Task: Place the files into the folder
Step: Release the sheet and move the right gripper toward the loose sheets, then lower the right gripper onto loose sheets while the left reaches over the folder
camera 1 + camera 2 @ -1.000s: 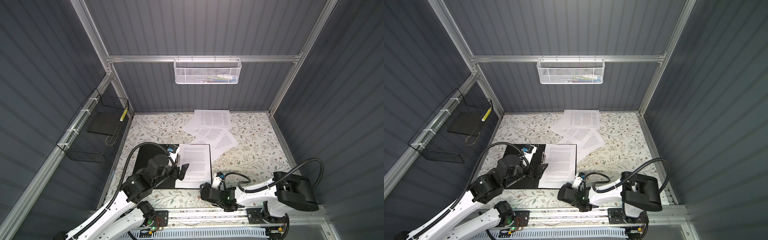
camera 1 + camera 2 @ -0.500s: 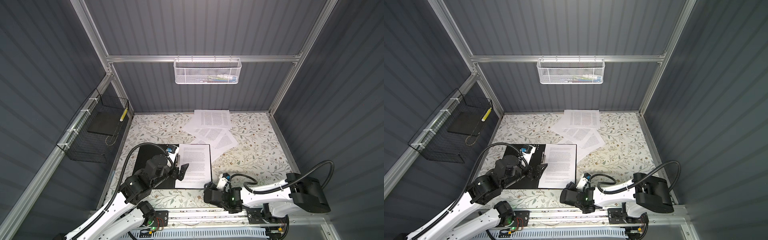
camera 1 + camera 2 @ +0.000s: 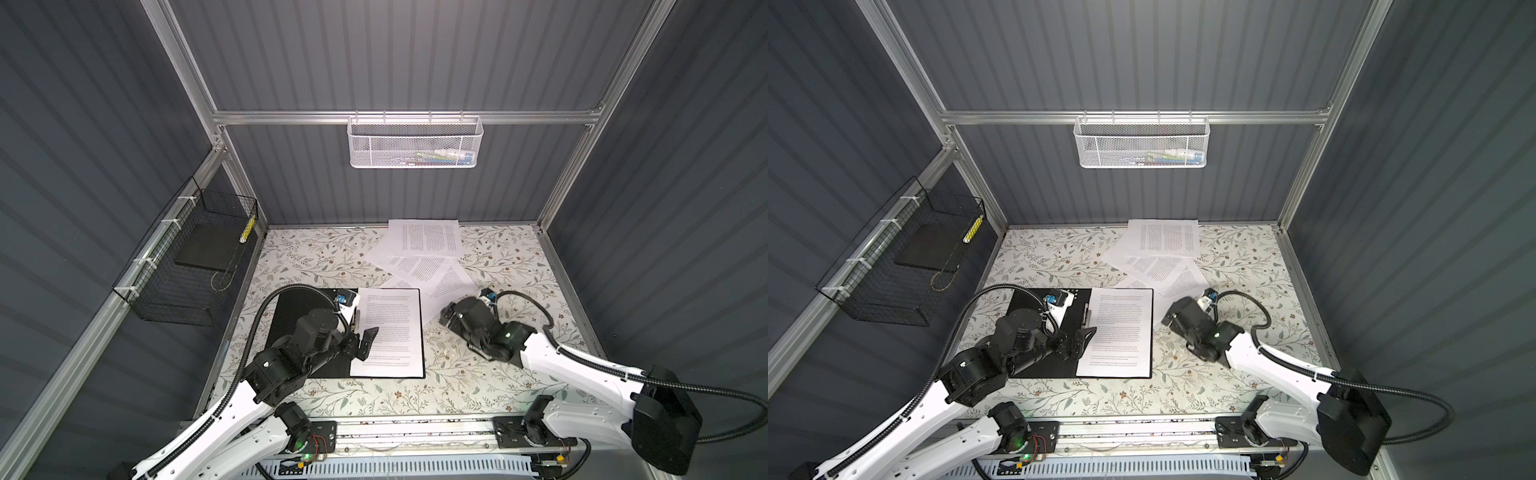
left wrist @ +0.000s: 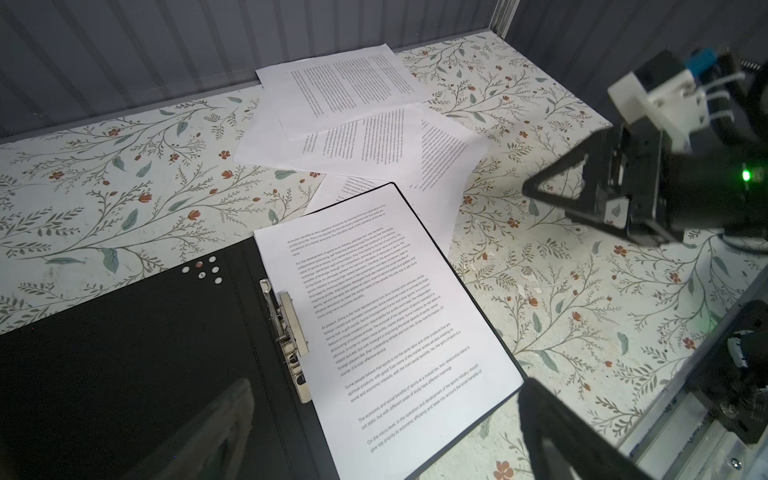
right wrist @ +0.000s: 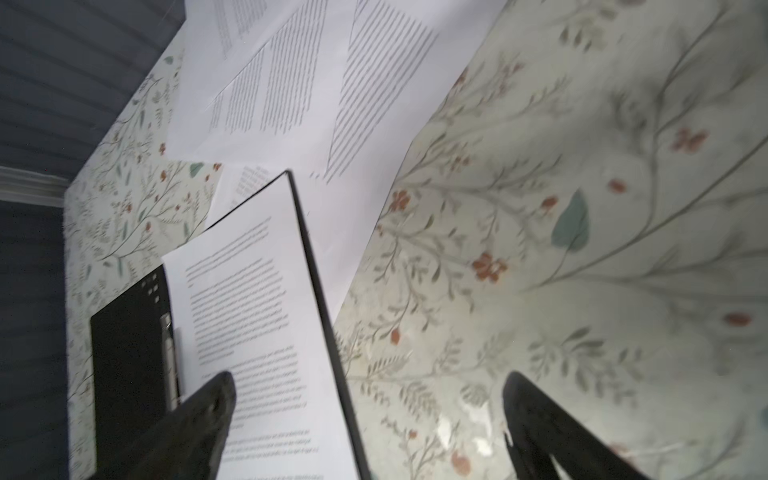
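The folder [image 3: 291,309] [image 3: 1025,301] lies open on the table, black inside, with a metal clip [image 4: 289,328] at its spine. One of the files [image 3: 390,332] [image 4: 395,316] [image 5: 257,324] lies flat on its right half. Several more files [image 3: 424,245] [image 3: 1163,245] [image 4: 345,108] [image 5: 332,83] overlap at the back middle. My left gripper [image 3: 362,345] [image 3: 1080,343] [image 4: 386,399] hovers open over the spine and the sheet's left edge. Just right of the folder, my right gripper [image 3: 445,318] [image 3: 1169,320] [image 5: 368,386] is open and empty.
A white mesh basket [image 3: 415,141] hangs on the back wall. A black wire basket [image 3: 195,257] on the left wall holds a dark slab [image 3: 205,249]. The floral table cover [image 3: 478,374] ends at a metal rail [image 3: 415,428] in front.
My right arm has swung from the front edge below the folder up to the folder's right side, and its jaws have spread wider. The left arm has stayed put.
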Motion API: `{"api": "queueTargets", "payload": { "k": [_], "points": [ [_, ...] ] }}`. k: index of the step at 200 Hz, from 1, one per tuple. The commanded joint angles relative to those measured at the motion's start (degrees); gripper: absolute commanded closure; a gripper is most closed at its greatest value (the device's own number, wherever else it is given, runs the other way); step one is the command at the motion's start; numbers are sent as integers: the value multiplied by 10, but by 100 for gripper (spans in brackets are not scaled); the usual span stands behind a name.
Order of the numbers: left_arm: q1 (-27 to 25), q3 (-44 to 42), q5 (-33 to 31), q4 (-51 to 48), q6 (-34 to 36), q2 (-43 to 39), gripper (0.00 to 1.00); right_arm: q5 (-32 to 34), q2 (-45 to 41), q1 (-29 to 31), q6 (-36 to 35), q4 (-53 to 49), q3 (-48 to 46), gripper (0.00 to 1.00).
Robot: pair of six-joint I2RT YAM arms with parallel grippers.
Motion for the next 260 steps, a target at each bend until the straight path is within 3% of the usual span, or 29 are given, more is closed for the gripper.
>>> {"api": "queueTargets", "payload": {
  "k": [1, 51, 92, 155, 221, 260],
  "points": [
    [6, 6, 3, 2, 8, 7, 0, -111, 65, -89, -168, -42, 82, 1],
    [8, 6, -3, 2, 12, 20, 0, -224, 291, -182, -261, -58, 282, 1],
    [9, 8, -6, -4, 13, 22, 0, -225, 446, -190, -265, -121, 433, 1],
    [10, 6, -10, 1, 15, 16, 0, -274, 478, -213, -219, -63, 401, 1],
    [14, 7, -7, 0, 17, 19, 0, -226, 483, -239, -204, -112, 381, 1],
    [16, 7, -12, 0, 16, 15, 0, -240, 456, -254, -202, -107, 336, 1]
  ]
}}
